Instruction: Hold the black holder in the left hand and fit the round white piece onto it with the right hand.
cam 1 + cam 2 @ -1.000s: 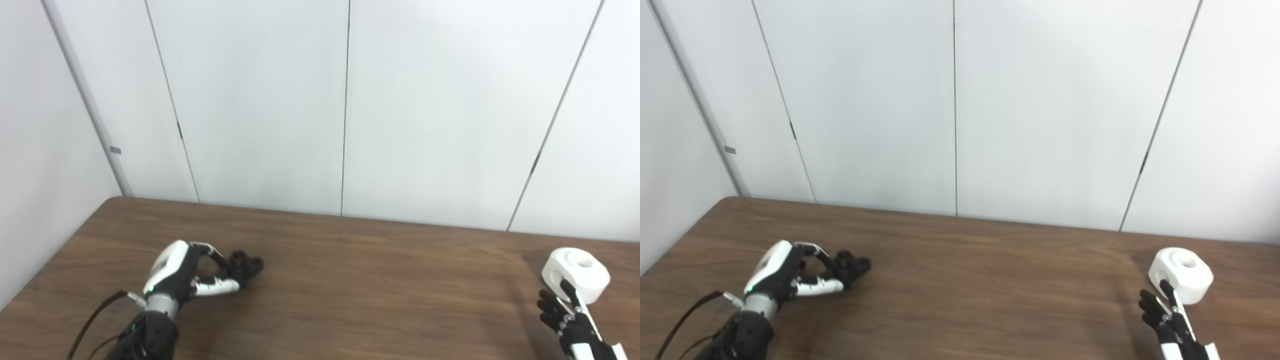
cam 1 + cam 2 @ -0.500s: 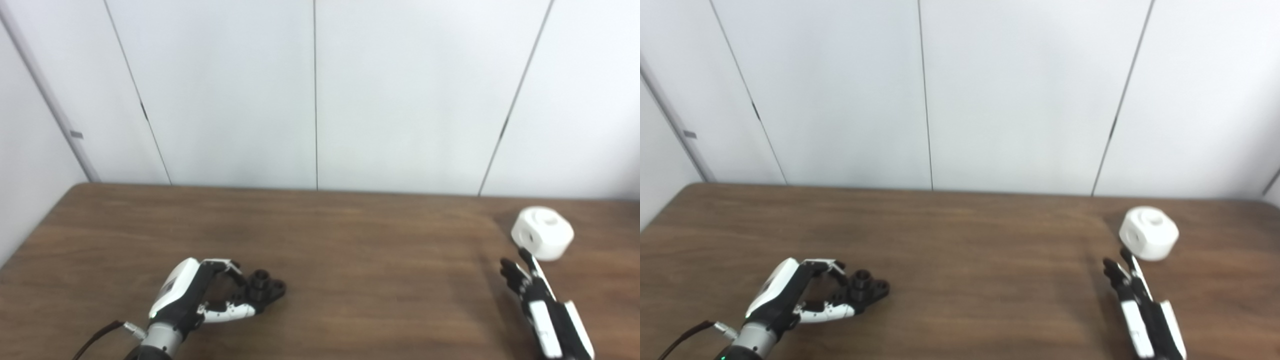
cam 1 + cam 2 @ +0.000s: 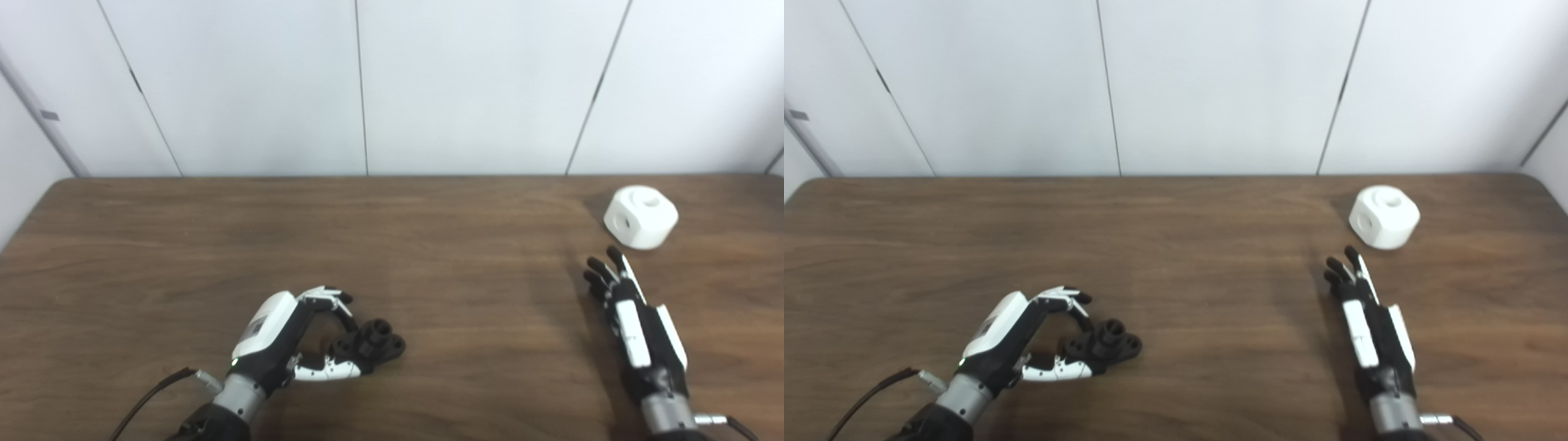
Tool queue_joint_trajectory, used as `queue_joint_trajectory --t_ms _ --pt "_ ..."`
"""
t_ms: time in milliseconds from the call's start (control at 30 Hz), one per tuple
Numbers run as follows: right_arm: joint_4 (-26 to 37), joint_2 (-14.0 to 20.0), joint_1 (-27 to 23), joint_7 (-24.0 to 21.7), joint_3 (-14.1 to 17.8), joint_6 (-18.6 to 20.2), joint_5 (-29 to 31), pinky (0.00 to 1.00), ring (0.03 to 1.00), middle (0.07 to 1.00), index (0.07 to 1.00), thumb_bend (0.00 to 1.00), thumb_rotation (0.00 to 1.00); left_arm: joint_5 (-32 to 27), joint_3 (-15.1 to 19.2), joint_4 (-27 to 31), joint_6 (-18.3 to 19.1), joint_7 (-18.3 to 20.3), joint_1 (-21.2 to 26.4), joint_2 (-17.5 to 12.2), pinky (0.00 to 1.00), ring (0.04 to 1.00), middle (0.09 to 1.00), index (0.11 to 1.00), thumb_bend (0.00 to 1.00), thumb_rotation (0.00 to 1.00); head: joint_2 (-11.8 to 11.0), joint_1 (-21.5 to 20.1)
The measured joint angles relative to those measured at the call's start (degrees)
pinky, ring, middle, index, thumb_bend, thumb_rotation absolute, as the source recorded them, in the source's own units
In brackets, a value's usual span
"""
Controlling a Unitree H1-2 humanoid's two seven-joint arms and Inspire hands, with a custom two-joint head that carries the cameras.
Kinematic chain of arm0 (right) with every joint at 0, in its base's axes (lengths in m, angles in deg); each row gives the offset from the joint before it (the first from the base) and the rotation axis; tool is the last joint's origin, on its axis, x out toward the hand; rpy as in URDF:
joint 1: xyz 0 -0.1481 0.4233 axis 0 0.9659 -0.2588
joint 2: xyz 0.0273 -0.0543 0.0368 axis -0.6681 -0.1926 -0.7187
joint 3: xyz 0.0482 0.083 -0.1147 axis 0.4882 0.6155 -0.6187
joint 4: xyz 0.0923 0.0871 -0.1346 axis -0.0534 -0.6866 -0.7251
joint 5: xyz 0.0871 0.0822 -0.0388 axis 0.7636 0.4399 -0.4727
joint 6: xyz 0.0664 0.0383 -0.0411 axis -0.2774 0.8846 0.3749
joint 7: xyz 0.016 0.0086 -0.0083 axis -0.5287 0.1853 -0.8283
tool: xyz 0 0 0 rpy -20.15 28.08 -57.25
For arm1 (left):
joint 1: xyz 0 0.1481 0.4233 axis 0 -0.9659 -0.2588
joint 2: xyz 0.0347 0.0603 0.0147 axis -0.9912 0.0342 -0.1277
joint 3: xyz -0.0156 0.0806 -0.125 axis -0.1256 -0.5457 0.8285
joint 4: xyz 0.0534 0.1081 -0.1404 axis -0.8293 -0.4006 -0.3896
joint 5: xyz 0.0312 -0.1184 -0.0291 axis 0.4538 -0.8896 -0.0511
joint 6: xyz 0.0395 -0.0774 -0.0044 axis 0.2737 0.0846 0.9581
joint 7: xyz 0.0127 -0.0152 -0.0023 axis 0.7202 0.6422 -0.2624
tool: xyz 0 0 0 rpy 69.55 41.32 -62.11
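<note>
Camera tilted down; neither part lifted yet.
Left hand (image 3: 288, 343) still cups black holder (image 3: 373, 343), grip uncertain; right hand (image 3: 634, 318), fingers apart, stays short of round white piece (image 3: 640, 217).

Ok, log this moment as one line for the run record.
left hand: fingers curled around small black holder on brown wooden table | right hand: open, short of round white piece | fit: not started

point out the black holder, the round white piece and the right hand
black holder (image 3: 375, 344), left eye view, its knobbed top.
round white piece (image 3: 640, 216), left eye view, its side wall.
right hand (image 3: 1375, 331), right eye view, back of the hand.
</note>
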Motion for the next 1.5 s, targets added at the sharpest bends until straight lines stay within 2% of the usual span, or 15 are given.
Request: queue_joint_trajectory --t_ms 67,133,267,567,1033,1167,1267,1400,1500 --pt "0.72 0.0 0.0 0.0 -0.03 1.06 0.0 0.93 0.91 0.922 0.998 0.59 0.97 0.99 -1.13 -0.43 -2.13 -0.07 -0.13 -0.01 0.95 0.913 0.815 0.486 0.52 0.05 0.44 -0.09" --pt "1.06 0.01 0.01 0.0 -0.08 1.56 0.0 0.93 0.91 0.924 1.0 0.59 0.97 2.22 -2.31 -1.51 -4.42 -0.15 -0.54 -0.01 0.99 0.929 0.826 0.486 0.51 0.05 1.06 -0.09" --pt "1.72 0.05 0.07 -0.04 -0.11 2.56 0.01 0.95 0.915 0.925 1.0 0.59 0.98 4.71 -3.49 -2.91 -8.52 -0.68 -1.84 -0.03 1.0 0.953 0.848 0.485 0.52 0.05 1.94 0.0" --pt "2.37 0.09 0.07 -0.05 -0.11 3.46 -0.04 0.95 0.914 0.914 0.998 0.56 1.0 7.78 -4.66 -3.71 -12.91 -0.12 -1.45 -0.68 1.0 0.999 0.873 0.485 0.52 0.06 2.9 -0.27" --pt "3.05 0.13 0.34 -0.46 -0.09 4.04 0.34 0.96 0.918 0.909 0.994 0.53 0.99 8.58 -5.26 -3.8 -14.49 0.2 -1.44 -0.67 1.0 0.982 0.855 0.486 0.52 0.06 2.82 -2.02" --pt "3.47 0.25 0.66 -0.37 -0.07 4.05 -0.46 0.94 0.915 0.907 0.97 0.55 0.94 8.86 -5.38 -3.69 -14.53 0.2 -1.55 -0.64 1.0 0.973 0.848 0.486 0.52 0.06 2.73 -3.17" --pt "5.3 0.93 1.1 -0.09 -0.06 4.19 -3.31 0.91 0.922 0.897 0.956 0.53 0.88 9.06 -5.41 -3.55 -14.53 0.19 -1.78 -0.54 1.0 0.962 0.843 0.486 0.52 0.06 2.47 -5.27" --pt "7.2 2.93 1.3 1.45 0.87 4.15 -8.06 0.81 0.881 0.876 0.951 0.56 0.78 9.43 -5.41 -3.52 -14.63 0.12 -1.91 -0.43 1.0 0.955 0.843 0.486 0.52 0.06 2.2 -6.94" --pt "7.61 3.98 1.2 2.59 1.68 4.49 -10.84 0.77 0.851 0.865 0.938 0.57 0.75 9.52 -5.41 -3.4 -14.65 0.12 -2.06 -0.4 1.0 0.954 0.842 0.486 0.52 0.06 2.03 -7.56"
